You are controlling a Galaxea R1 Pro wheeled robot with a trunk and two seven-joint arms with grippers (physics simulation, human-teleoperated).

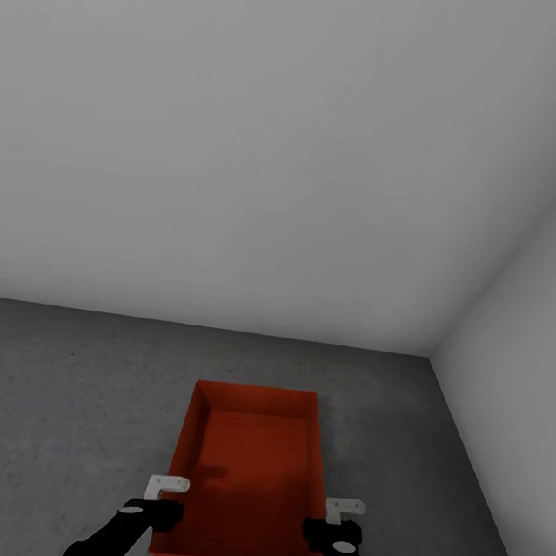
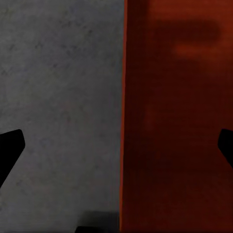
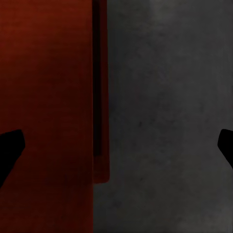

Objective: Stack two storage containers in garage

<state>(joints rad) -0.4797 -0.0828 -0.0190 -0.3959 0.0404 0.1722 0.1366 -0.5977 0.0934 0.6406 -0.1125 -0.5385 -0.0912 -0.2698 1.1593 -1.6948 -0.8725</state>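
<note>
Orange-red rectangular lidless plastic bin (image 1: 245,475) set low over the dark grey mottled concrete floor (image 1: 53,389), near the corner where two plain pale grey walls (image 1: 244,133) meet; a second orange-red edge (image 3: 100,165) visible just below its side in the right wrist view, so apparently stacked on a like bin. Left gripper (image 1: 162,508) astride the bin's left wall, right gripper (image 1: 329,526) astride its right wall. Both spread wide, dark fingertips (image 2: 9,148) well apart, wall not pinched.
</note>
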